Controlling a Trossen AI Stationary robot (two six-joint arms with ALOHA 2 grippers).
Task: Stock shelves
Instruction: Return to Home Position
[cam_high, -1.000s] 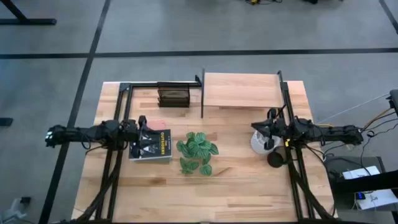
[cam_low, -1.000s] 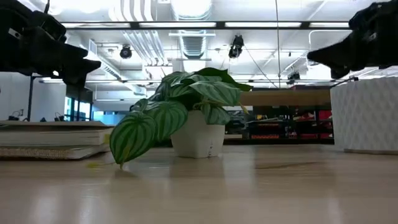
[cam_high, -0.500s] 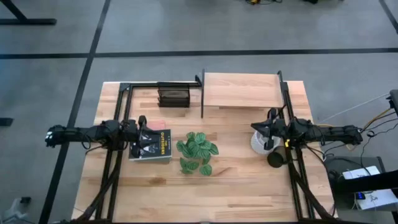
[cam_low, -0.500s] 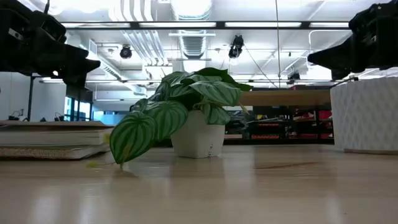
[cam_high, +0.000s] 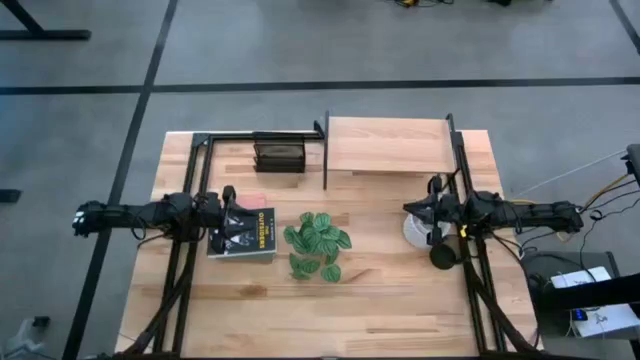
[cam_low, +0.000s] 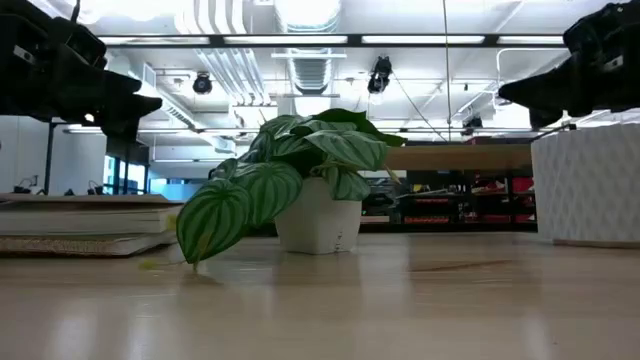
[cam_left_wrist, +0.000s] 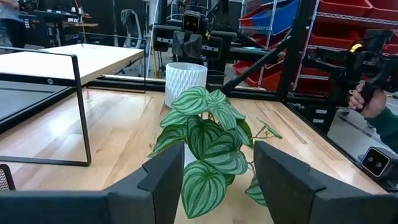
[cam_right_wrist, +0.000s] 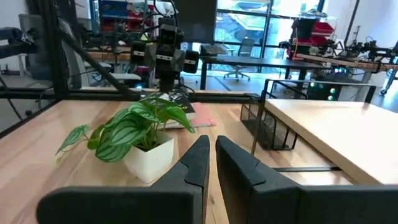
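Shelves: pale wood board on thin black frame, long axis left-right, just beyond right claw toward far edge. Right claw clenched. Left claw released, above book.

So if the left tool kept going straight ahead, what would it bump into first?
Probably the potted plant, which sits straight ahead of the open left tool. The white ribbed pot stands farther behind it. Height is hard to judge, so the tool might only brush the leaves.
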